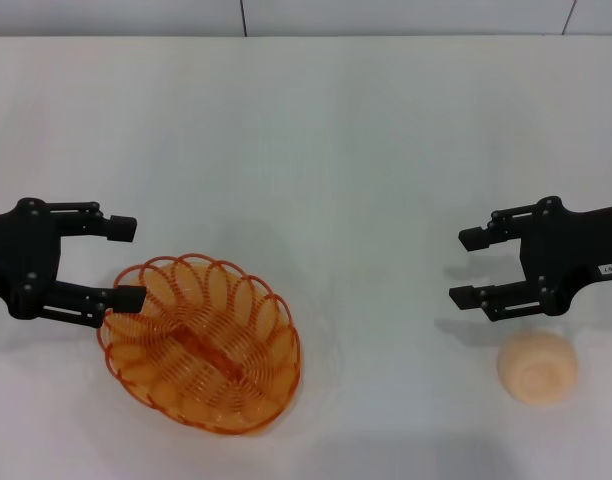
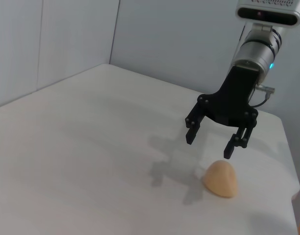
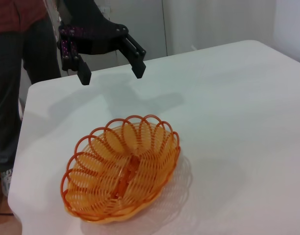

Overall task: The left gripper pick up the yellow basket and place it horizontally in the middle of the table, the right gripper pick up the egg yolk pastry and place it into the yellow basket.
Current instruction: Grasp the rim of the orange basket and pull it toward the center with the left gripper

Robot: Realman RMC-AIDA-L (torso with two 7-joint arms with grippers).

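Observation:
The yellow basket [image 1: 201, 340] stands upright on the white table [image 1: 316, 150] at the front left, its long axis slanted. It also shows in the right wrist view [image 3: 123, 171]. My left gripper [image 1: 124, 262] is open and empty, just left of the basket's left end. In the right wrist view the left gripper [image 3: 112, 74] hangs above the table behind the basket, apart from it. The egg yolk pastry [image 1: 537, 367] lies at the front right. My right gripper [image 1: 466, 267] is open and empty, above and just behind the pastry. The left wrist view shows the right gripper [image 2: 209, 146] over the pastry [image 2: 221, 178], not touching it.
A person in a red top and dark trousers [image 3: 12, 73] stands beyond the table's edge on my left side. A grey wall [image 1: 286, 15] runs along the table's far edge.

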